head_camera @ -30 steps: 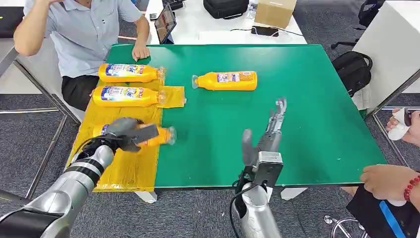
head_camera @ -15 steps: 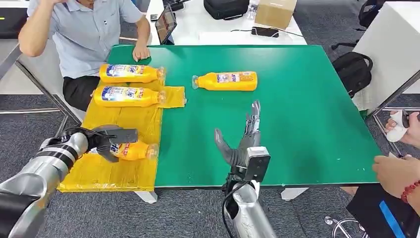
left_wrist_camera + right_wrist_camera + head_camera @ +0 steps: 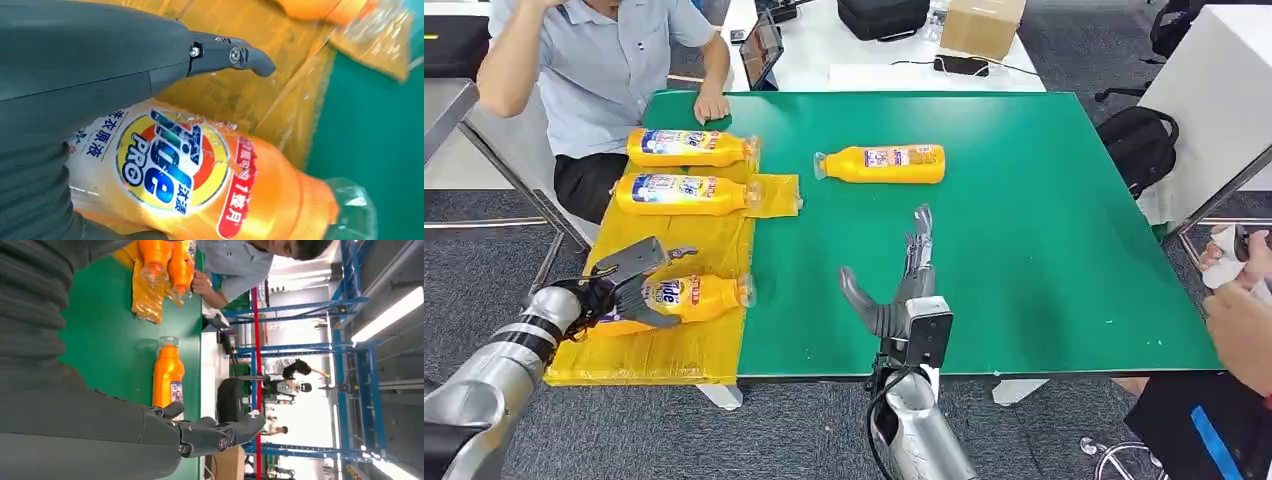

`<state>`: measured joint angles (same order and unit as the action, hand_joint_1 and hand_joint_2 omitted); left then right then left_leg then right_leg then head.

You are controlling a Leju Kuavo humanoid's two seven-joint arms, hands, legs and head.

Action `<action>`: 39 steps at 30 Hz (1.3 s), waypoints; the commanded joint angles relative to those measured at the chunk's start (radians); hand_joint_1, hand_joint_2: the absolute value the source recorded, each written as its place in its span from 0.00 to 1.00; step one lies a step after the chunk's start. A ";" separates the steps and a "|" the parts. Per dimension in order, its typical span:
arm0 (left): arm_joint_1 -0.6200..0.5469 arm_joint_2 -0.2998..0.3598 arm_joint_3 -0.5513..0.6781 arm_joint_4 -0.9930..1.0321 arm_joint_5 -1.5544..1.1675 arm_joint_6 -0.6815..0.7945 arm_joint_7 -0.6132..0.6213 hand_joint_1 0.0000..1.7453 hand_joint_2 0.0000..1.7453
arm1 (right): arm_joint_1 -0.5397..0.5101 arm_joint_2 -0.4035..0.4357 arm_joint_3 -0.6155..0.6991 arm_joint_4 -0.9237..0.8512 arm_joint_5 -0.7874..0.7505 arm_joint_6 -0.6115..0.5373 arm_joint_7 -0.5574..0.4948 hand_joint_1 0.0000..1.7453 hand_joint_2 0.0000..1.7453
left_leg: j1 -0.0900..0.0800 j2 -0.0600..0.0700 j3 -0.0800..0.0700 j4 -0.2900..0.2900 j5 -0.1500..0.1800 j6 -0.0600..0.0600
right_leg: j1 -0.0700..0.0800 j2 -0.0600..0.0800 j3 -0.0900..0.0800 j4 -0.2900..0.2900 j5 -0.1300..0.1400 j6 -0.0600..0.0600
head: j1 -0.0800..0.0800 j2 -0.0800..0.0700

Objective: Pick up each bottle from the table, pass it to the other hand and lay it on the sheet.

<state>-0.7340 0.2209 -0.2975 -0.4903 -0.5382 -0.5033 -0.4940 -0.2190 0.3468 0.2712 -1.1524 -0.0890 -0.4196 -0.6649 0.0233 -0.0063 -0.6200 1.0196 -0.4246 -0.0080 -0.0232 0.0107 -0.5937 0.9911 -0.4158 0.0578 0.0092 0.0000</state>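
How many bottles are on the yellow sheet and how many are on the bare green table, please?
Bottles on the sheet: 3, at and
Bottles on the bare table: 1, at
Total: 4 bottles

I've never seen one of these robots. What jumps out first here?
Bright orange bottles on a green table: two lie on a yellow sheet at the far left, one alone on the bare green. The left hand lies around a third bottle on the sheet, while the right hand is spread open above the table.
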 commanded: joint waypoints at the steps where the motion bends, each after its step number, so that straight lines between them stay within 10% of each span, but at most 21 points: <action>1: 0.179 -0.104 0.034 -0.227 0.109 0.150 -0.054 0.00 1.00 | -0.034 0.002 -0.007 0.080 0.056 -0.029 -0.033 0.00 1.00 | 0.000 0.000 0.006 -0.004 0.000 0.003 | 0.001 -0.002 0.007 -0.004 0.000 -0.004 | 0.000 0.000; 8: 0.214 -0.139 0.053 -0.308 0.124 0.238 -0.076 0.00 1.00 | -0.036 0.001 -0.009 0.093 0.071 -0.029 -0.033 0.00 1.00 | -0.001 -0.002 0.000 0.000 0.000 0.002 | 0.000 -0.003 0.001 -0.001 0.000 -0.002 | 0.001 0.000; 15: 0.307 -0.343 0.086 -0.760 0.034 0.672 0.033 0.00 1.00 | 0.002 -0.013 -0.010 0.002 0.092 -0.092 -0.033 0.00 1.00 | 0.001 -0.009 -0.002 0.002 -0.001 0.003 | 0.002 -0.011 0.001 0.000 -0.003 -0.002 | 0.000 0.000; 23: 0.361 -0.361 0.116 -0.848 0.174 0.864 -0.086 0.00 1.00 | 0.005 -0.027 0.036 0.015 0.112 -0.167 -0.033 0.00 1.00 | -0.001 -0.001 -0.002 0.000 -0.001 0.002 | 0.000 -0.002 -0.001 -0.002 0.000 -0.002 | 0.000 0.000; 26: 0.416 -0.371 0.118 -0.913 0.271 0.965 -0.123 0.00 1.00 | 0.001 -0.045 -0.010 0.107 0.559 -0.279 -0.033 0.00 1.00 | 0.000 -0.001 0.000 -0.001 -0.001 0.002 | 0.001 -0.003 0.000 -0.003 -0.001 -0.003 | -0.001 0.000; 32: 0.592 -0.389 0.117 -1.019 0.350 1.080 -0.197 0.00 1.00 | -0.075 -0.071 -0.224 0.315 0.863 -0.279 -0.031 0.00 1.00 | 0.000 0.000 0.003 -0.003 -0.001 0.003 | 0.001 -0.002 0.003 -0.006 0.000 -0.002 | -0.001 0.000; 39: 0.610 -0.386 0.111 -1.032 0.352 1.086 -0.201 0.00 1.00 | -0.085 -0.079 -0.225 0.328 0.856 -0.279 -0.033 0.00 1.00 | -0.001 -0.002 -0.002 -0.001 -0.001 0.002 | 0.000 -0.003 -0.001 -0.003 -0.001 -0.002 | 0.000 0.000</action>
<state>-0.1581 -0.1572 -0.1987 -1.4943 -0.1923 0.5772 -0.6932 -0.2371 0.3017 0.1312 -0.9811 0.7630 -0.6935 -0.6649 0.0223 -0.0088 -0.6254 1.0199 -0.4246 -0.0073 -0.0237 0.0082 -0.5980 0.9895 -0.4160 0.0581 0.0092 0.0000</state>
